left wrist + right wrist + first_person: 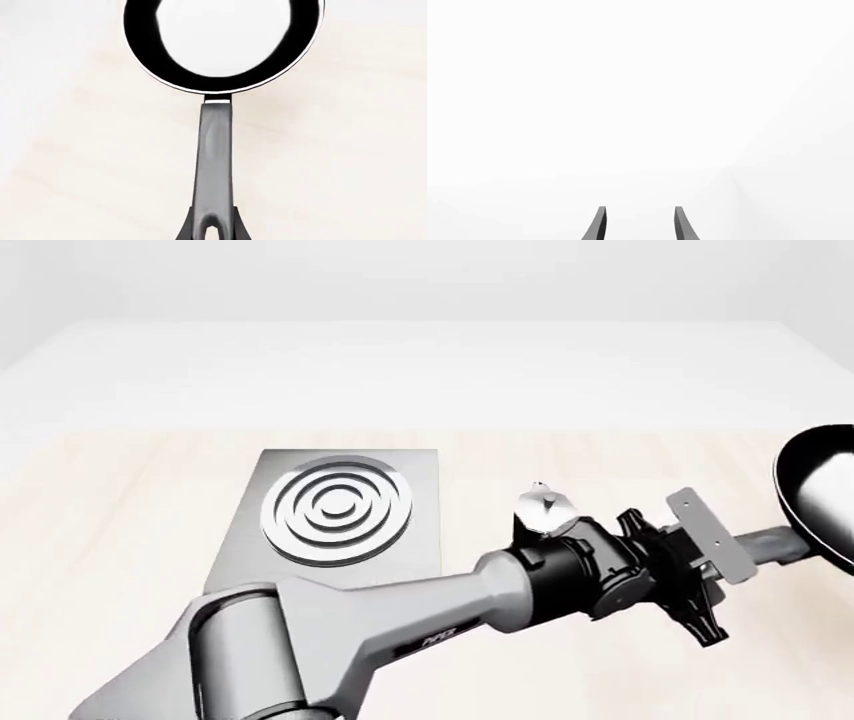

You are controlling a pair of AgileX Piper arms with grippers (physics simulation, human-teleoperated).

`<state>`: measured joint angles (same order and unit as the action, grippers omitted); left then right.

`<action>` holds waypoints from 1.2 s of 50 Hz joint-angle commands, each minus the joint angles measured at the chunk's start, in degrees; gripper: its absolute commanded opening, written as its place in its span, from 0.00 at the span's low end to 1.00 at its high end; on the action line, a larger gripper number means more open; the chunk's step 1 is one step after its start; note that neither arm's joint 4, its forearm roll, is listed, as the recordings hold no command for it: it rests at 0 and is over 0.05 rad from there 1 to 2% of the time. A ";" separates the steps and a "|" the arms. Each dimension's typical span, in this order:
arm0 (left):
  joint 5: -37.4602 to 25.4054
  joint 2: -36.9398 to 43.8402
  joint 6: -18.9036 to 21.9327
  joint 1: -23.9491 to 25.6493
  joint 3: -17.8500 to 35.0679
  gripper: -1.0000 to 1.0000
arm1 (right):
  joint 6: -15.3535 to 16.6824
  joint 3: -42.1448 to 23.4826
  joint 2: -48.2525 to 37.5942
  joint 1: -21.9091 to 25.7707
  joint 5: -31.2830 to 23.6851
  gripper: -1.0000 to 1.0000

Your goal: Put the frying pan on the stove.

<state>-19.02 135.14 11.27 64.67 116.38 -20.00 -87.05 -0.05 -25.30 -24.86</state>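
While the stove (336, 525) sits flat on the surface (107, 500) at left, its ring burner bare, a moka pot (543, 510) stands just right of it, partly hidden behind the left arm. Left gripper (747, 552) jaws are clamped on the frying pan (817, 495) handle, pan held at far right, well apart from the stove. Right gripper (639, 225) jaws apart, holding nothing, facing blank white.

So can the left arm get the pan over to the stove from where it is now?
Probably yes. The left claw is shut on the pan handle at the table's right side, and the stove lies open to the left. Only the moka pot stands between; carried high, the pan should pass over it.
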 commanded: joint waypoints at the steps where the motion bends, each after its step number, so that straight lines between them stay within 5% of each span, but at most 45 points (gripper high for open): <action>1: 2.25 -4.43 0.51 -1.14 -0.37 0.00 | 3.59 -7.21 0.05 3.79 -6.64 1.00; 8: 3.22 -6.35 0.01 -2.22 -1.63 0.00 | 1.92 -3.39 0.05 1.92 -3.08 1.00; 33: 4.14 -11.21 -0.10 -5.75 -1.83 0.00 | 1.71 -4.53 0.05 1.97 -3.91 1.00; 60: 8.30 -19.12 0.35 -11.79 -10.79 0.00 | 2.11 -4.50 0.05 1.97 -4.06 1.00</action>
<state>-13.13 120.02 10.54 55.14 107.32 -17.72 -92.27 0.00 -23.00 -29.41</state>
